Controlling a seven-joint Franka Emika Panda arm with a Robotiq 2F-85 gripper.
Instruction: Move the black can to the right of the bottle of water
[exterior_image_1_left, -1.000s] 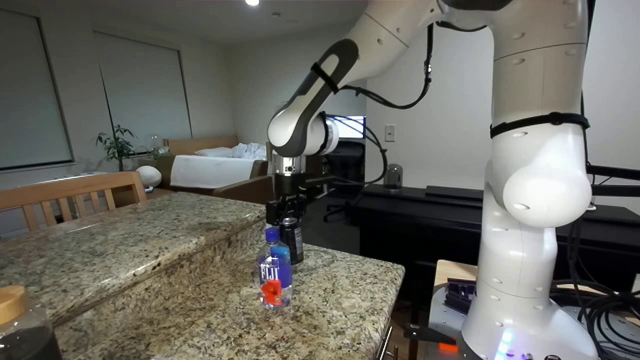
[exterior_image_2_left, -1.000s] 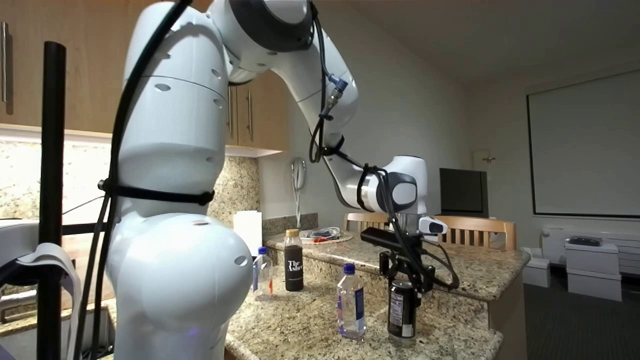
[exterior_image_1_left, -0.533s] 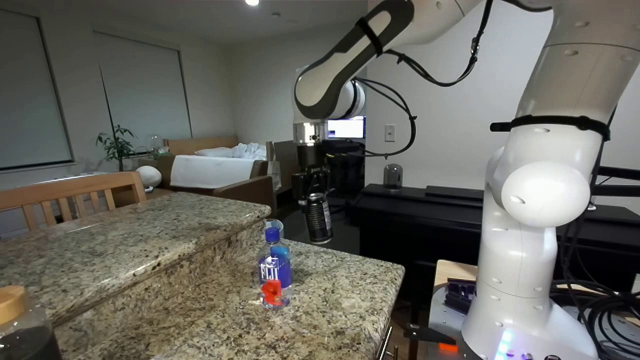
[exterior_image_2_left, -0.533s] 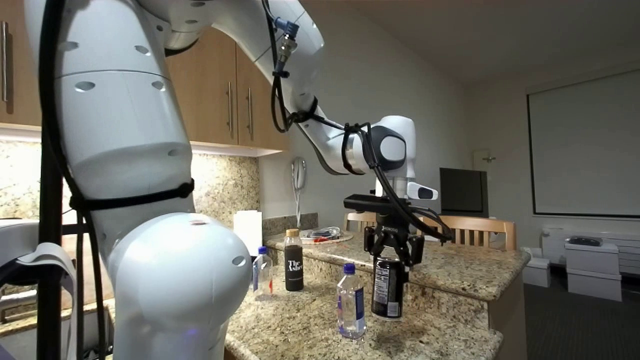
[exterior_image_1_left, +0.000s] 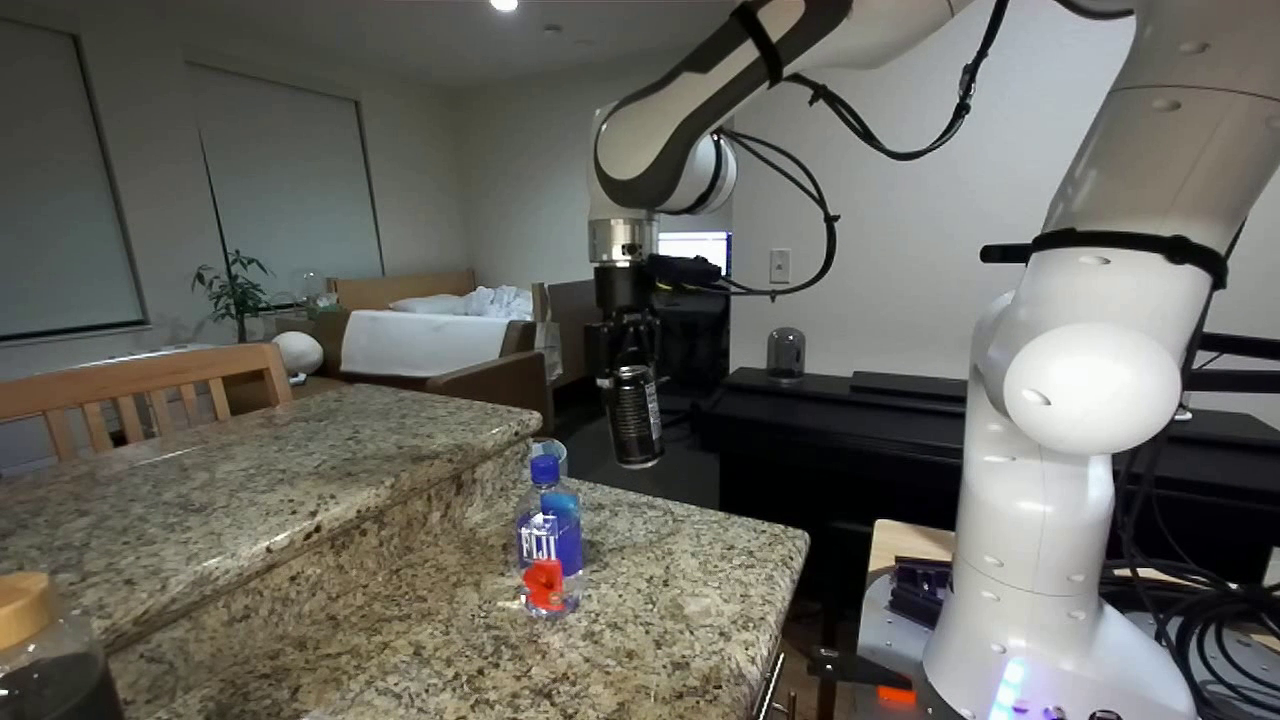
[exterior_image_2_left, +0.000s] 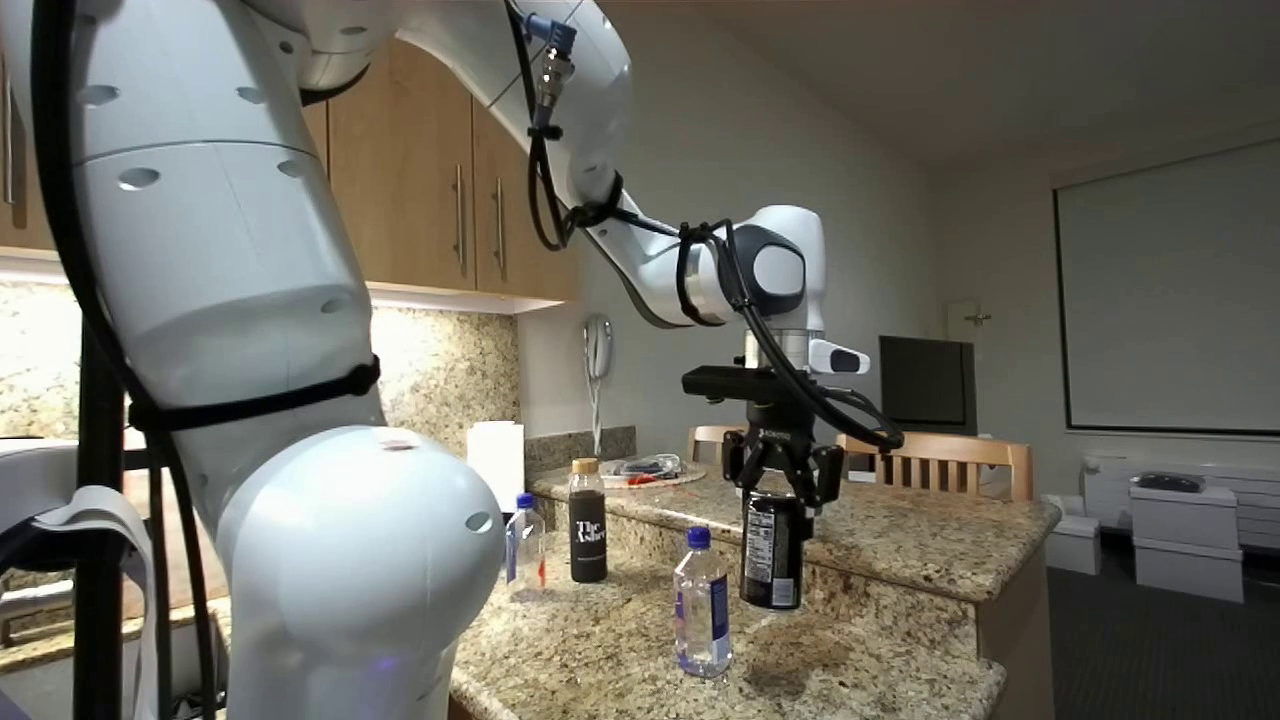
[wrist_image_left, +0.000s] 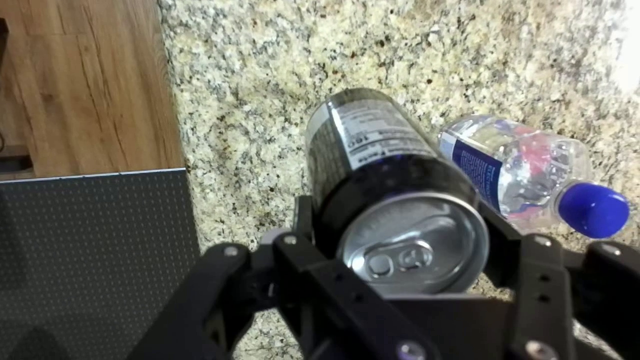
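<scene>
My gripper is shut on the upper part of the black can and holds it in the air above the counter, nearly upright. In an exterior view, the gripper and can hang above a dark shadow on the stone. The bottle of water stands upright on the lower counter; it also shows in an exterior view, left of the can and apart from it. In the wrist view, the can sits between both fingers, and the bottle is to its right.
The granite counter has a raised ledge alongside. A clear cup shows behind the bottle. A dark bottle with a wooden cap and another blue-capped bottle stand farther along. The counter edge borders the floor.
The can was at counter level behind the bottle in the gripper a second ago. Gripper and can have risen and shifted, toward the bottle in an exterior view, and are now still. The bottle has not moved.
</scene>
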